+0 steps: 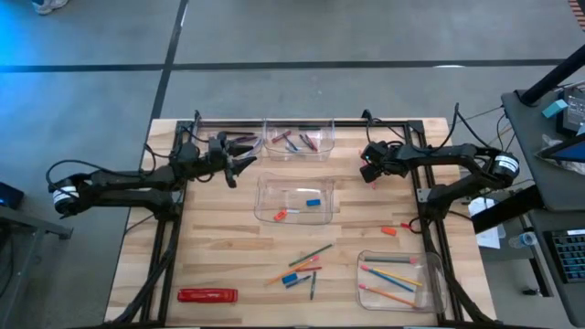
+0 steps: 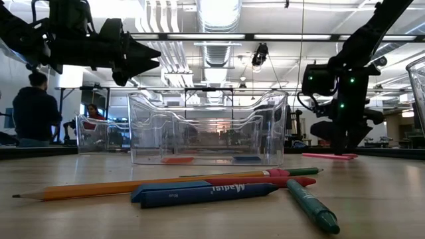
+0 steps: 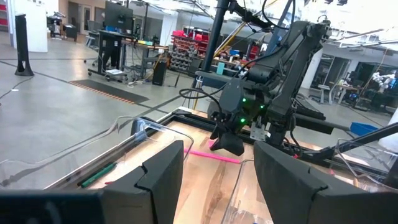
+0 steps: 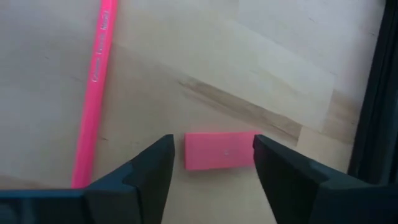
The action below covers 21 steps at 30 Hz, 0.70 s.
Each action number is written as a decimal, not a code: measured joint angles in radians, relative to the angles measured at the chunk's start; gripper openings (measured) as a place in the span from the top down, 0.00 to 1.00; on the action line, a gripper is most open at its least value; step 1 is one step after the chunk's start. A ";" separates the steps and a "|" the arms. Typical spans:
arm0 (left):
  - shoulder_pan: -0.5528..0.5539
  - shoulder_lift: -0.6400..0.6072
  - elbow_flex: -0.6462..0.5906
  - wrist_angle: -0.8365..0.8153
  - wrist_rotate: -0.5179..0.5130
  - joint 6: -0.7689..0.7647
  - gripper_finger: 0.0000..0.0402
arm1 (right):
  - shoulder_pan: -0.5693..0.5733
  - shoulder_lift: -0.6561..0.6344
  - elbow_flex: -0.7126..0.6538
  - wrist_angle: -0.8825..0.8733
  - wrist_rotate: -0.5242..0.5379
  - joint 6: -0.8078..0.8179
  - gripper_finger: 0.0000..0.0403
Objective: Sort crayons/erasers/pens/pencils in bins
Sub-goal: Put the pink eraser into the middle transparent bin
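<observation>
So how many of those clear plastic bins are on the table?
4, placed as the overhead view shows them: the top-centre bin, the top-left bin beside it under the left arm, the middle bin, and the bottom-right bin. None looks fully hidden.

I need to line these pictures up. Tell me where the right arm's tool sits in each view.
High view: the right tool is at mid-right, beyond the centre bin.
Low view: right side, pointing down at the tabletop.
Left wrist view: centre, across the table.
Right wrist view: bottom, open fingers straddling a pink eraser.
Shared landmark: the pink pencil beside it, in both wrist views.
</observation>
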 joint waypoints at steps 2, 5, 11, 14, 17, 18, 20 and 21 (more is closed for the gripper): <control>0.000 0.000 0.000 0.000 0.000 0.000 0.55 | 0.000 0.011 -0.001 0.002 0.000 0.000 0.52; 0.000 0.000 0.000 0.000 0.000 0.000 0.55 | 0.000 0.032 -0.002 0.006 -0.001 0.000 0.59; 0.000 0.000 0.000 0.000 0.000 0.000 0.55 | 0.000 0.060 -0.002 0.009 -0.001 0.000 0.73; 0.000 0.000 0.000 0.000 0.000 0.000 0.55 | 0.000 0.063 -0.003 0.011 -0.001 -0.001 0.80; 0.000 0.000 0.000 0.000 0.000 0.000 0.55 | 0.000 0.054 -0.003 0.012 -0.001 -0.006 0.87; 0.000 0.000 0.000 0.000 0.000 0.000 0.55 | 0.000 0.048 -0.003 0.011 0.000 -0.012 0.89; 0.000 0.000 0.000 0.000 0.000 0.000 0.55 | 0.000 0.028 -0.003 0.010 -0.002 -0.015 0.93; 0.000 0.000 0.000 0.000 0.000 0.000 0.55 | 0.000 0.012 -0.003 0.009 -0.003 -0.015 0.94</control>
